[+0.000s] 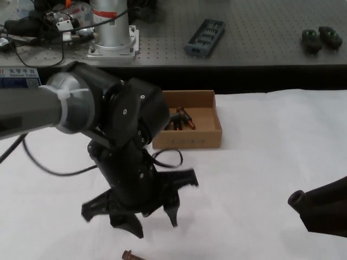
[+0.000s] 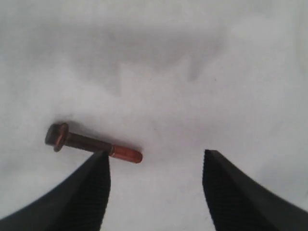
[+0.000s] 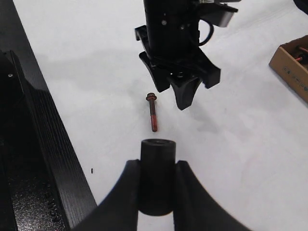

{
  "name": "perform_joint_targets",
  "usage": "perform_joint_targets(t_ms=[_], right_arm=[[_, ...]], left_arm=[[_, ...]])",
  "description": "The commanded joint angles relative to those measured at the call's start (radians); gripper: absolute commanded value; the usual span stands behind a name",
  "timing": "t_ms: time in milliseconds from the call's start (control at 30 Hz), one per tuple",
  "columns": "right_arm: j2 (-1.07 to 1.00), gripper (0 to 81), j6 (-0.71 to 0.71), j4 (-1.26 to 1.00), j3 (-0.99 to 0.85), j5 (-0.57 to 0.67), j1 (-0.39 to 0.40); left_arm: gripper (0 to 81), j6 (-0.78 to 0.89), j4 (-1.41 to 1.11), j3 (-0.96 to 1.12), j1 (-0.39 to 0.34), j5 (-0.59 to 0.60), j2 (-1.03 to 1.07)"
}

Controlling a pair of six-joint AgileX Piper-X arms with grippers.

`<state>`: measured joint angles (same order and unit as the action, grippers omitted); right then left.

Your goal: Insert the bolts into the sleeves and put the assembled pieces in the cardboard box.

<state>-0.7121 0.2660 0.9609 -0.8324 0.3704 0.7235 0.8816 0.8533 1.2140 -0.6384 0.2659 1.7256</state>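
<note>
Past the far edge of the white cloth (image 1: 271,141) I can see the perforated metal table (image 1: 260,49). It carries a silver post (image 1: 111,24), a blue-grey bit case (image 1: 205,35) and two dark knobs (image 1: 322,38) with green centres, all well apart from the work. The cardboard box (image 1: 190,136) sits on the cloth on the far side, open on top, with a few assembled pieces (image 1: 182,119) lying inside. In the high view the bulk of my left arm covers the box's near left corner and much of the cloth in the middle.

The bolt (image 2: 91,143) lies flat on the cloth near the bench's front edge. Its flanged head is dark and its threaded end is copper-coloured. My left gripper (image 2: 156,156) hangs over that spot with its fingers spread wide and the bolt's threaded end reaching in between them. The bolt's threaded tip lies just inside one fingertip (image 2: 98,168), between the two. I cannot tell how close the tips are to the cloth.

My right gripper (image 3: 156,163) is clamped on a black sleeve (image 3: 156,147). The sleeve's open end sticks out past the fingertips, toward the bolt and the left gripper. In the high view this arm is low at the near right, well apart from the left arm.
</note>
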Motion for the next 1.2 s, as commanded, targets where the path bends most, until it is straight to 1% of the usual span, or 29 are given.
perform_joint_targets(t_ms=[0, 100, 200, 267, 400, 433, 467, 567, 667, 733, 767, 933, 1167], right_arm=[[0.007, 1.9, -0.003, -0.003, -0.003, 0.015, 0.000], [0.007, 1.9, -0.003, -0.003, -0.003, 0.015, 0.000], [0.007, 1.9, -0.003, -0.003, -0.003, 0.015, 0.000], [0.007, 1.9, -0.003, -0.003, -0.003, 0.015, 0.000], [0.007, 1.9, -0.003, -0.003, -0.003, 0.015, 0.000], [0.007, 1.9, -0.003, -0.003, -0.003, 0.015, 0.000], [0.007, 1.9, -0.003, -0.003, -0.003, 0.015, 0.000], [0.007, 1.9, -0.003, -0.001, -0.003, 0.015, 0.000], [0.007, 1.9, -0.003, 0.004, -0.003, 0.025, 0.000], [0.007, 1.9, -0.003, 0.008, -0.003, 0.033, 0.000], [0.007, 1.9, -0.003, 0.009, -0.003, 0.033, 0.000], [0.007, 1.9, -0.003, 0.009, -0.003, 0.033, 0.000], [0.007, 1.9, -0.003, 0.017, -0.003, 0.033, 0.000]], left_arm=[[41.9, 0.339, 0.000, -0.001, -0.024, -0.105, 0.000], [41.9, 0.577, 0.006, -0.001, -0.060, -0.189, 0.000], [41.4, 0.700, 0.021, -0.001, -0.098, -0.238, 0.000], [36.8, 0.705, 0.056, -0.001, -0.127, -0.286, 0.000], [21.4, 0.713, 0.175, -0.009, -0.180, -0.371, 0.000], [19.0, 0.713, 0.187, -0.014, -0.189, -0.375, 0.000], [18.4, 0.713, 0.196, -0.023, -0.197, -0.374, 0.000], [21.7, 0.720, 0.199, -0.044, -0.210, -0.371, 0.000], [29.3, 0.742, 0.209, -0.058, -0.211, -0.355, 0.000], [36.6, 0.768, 0.200, -0.063, -0.211, -0.349, 0.000], [38.2, 0.768, 0.189, -0.063, -0.211, -0.350, 0.000], [37.7, 0.789, 0.102, -0.088, -0.211, -0.351, 0.000], [36.5, 0.819, 0.052, -0.089, -0.206, -0.351, 0.023]])
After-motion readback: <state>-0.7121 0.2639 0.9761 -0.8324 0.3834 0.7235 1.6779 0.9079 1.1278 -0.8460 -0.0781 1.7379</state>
